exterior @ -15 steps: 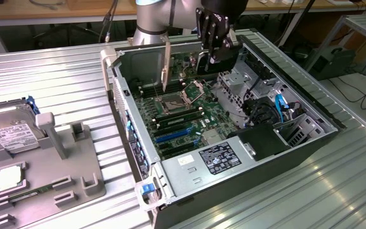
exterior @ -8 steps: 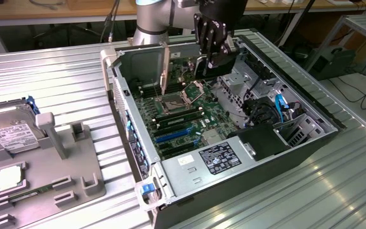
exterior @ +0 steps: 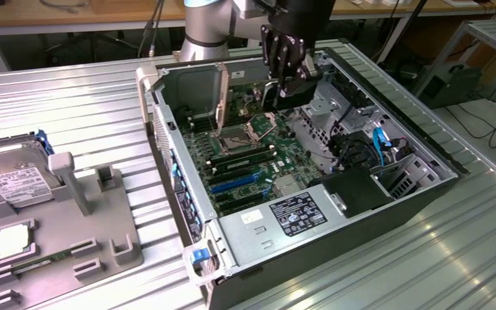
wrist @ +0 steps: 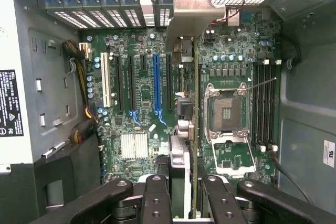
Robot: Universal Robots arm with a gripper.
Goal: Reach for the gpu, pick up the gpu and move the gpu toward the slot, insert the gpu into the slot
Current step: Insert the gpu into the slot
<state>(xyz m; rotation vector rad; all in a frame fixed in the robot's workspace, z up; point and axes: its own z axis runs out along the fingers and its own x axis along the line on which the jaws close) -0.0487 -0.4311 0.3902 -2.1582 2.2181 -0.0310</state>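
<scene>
**Green board below, card clamped above**

Grey plastic fixture tray sits nearest on the ribbed metal table, at the exterior view's left, with a boxy silver hard drive standing on it. Just beside it, toward the exterior view's right, lies the open black-and-silver computer case, its labelled silver power supply box at the near end. Farther in, the long blue plastic slot runs along the green motherboard, with nothing seated in it. Beyond it is the square metal CPU socket. Farthest, the black two-fingered gripper is clamped on the thin dark gpu. The card is held upright on edge over the board, silver end bracket toward the case's slotted wall, between the blue slot and the socket.
</scene>
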